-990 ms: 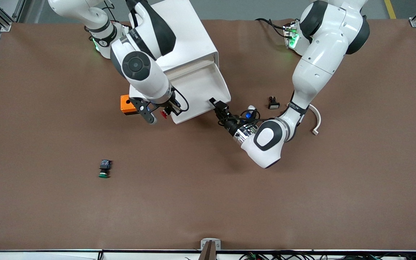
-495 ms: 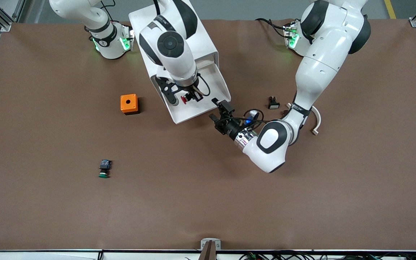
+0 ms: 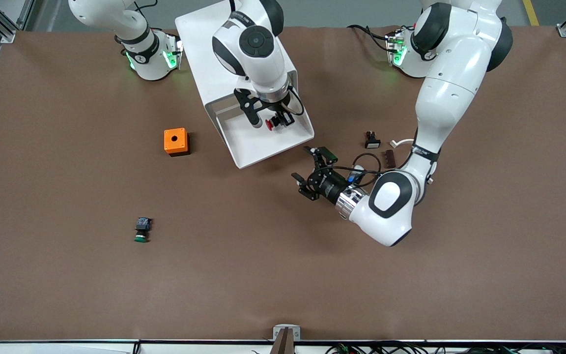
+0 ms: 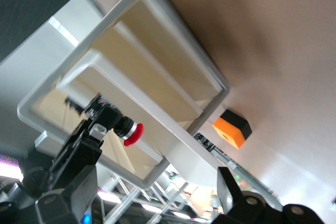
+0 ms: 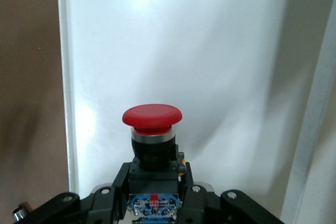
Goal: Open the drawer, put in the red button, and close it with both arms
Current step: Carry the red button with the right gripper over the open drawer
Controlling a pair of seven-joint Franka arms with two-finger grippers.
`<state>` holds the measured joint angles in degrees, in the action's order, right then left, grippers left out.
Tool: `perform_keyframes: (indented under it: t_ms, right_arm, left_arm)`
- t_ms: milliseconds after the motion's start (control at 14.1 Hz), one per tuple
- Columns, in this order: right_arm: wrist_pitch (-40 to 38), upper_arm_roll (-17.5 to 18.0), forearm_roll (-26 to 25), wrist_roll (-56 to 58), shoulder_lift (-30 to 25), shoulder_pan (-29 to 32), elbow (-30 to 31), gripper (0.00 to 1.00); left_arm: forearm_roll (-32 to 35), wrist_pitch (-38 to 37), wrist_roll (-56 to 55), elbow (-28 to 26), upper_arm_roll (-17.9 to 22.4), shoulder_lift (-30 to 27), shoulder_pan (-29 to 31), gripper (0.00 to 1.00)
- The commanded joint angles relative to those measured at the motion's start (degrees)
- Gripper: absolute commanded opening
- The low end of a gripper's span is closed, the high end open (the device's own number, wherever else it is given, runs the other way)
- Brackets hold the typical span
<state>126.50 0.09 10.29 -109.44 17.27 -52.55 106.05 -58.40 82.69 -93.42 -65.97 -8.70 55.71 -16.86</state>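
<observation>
Since the earlier frames, the right end effector (image 3: 274,123) has travelled from beside the orange box (image 3: 175,141) to a position over the open drawer (image 3: 243,142), clenched on the red button (image 3: 269,125). Toward the front camera, the green-capped button (image 3: 141,229) lies on the counter (image 3: 67,275). Left end effector (image 3: 312,172) has backed away from the drawer front and hangs released over bare counter just beside it

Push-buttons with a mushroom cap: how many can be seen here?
2. The red button is held by the right gripper over the open drawer. The green button lies on the table, nearer the front camera than the orange box. Others may be hidden.
</observation>
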Motion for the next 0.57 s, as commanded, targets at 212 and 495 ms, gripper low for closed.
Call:
perform_keyframes:
  t_ms: [212,495]
  right_arm:
    - [1.55,-0.89,0.09,-5.33,3.02,-1.85,-2.16,0.0]
    - [1.73,-0.89,-1.06,-7.36,5.22,-2.38,-3.92,0.09]
  left_arm:
    - [11.88,7.46,26.35,-0.65,1.58,-7.27,-0.98,1.0]
    - [24.79,15.39,26.89,-1.0,0.79,-9.73,-2.56,1.0]
